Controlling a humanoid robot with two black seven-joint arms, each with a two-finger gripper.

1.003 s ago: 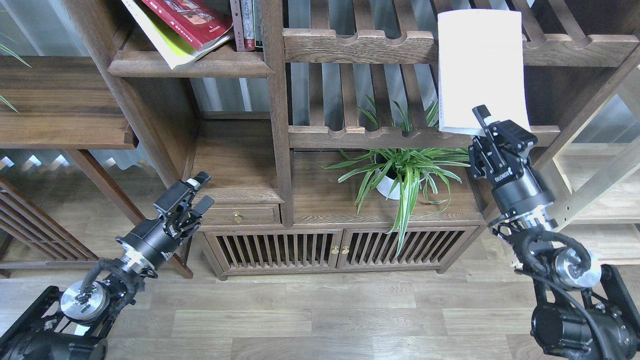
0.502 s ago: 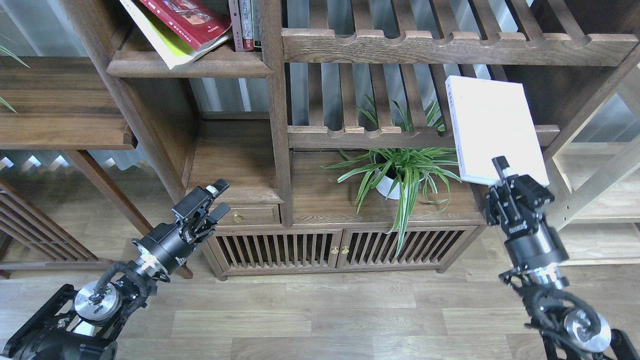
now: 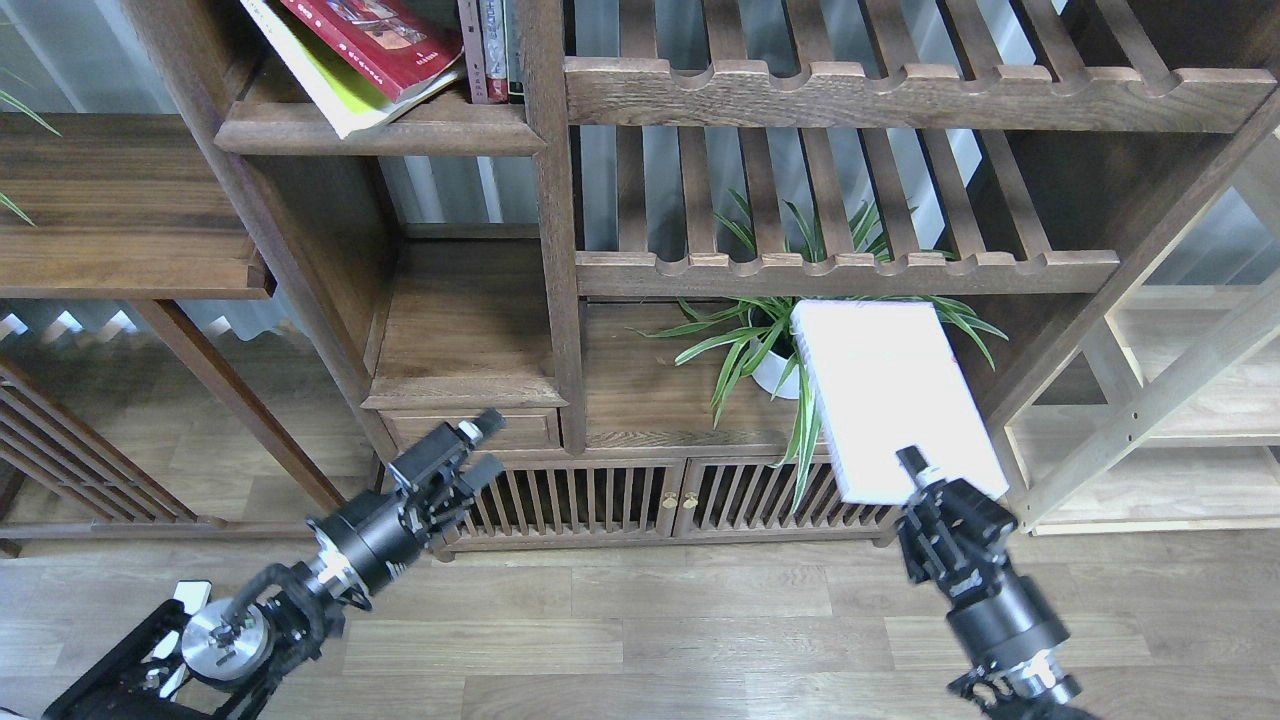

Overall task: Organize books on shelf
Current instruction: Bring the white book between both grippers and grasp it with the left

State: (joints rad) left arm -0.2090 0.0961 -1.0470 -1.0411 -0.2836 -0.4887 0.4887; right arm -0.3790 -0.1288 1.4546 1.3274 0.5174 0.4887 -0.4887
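R gripper (image 3: 925,480), clamped on pale book (image 3: 890,395), dropped low vs 0.5s ago; L gripper (image 3: 470,450) apart, empty.

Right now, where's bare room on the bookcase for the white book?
Top-left shelf is crowded: red book on the yellow-green book, upright spines beside. Bare: the ledge above the drawer, and the cabinet top left of the plant. Right gripper holds the white book.
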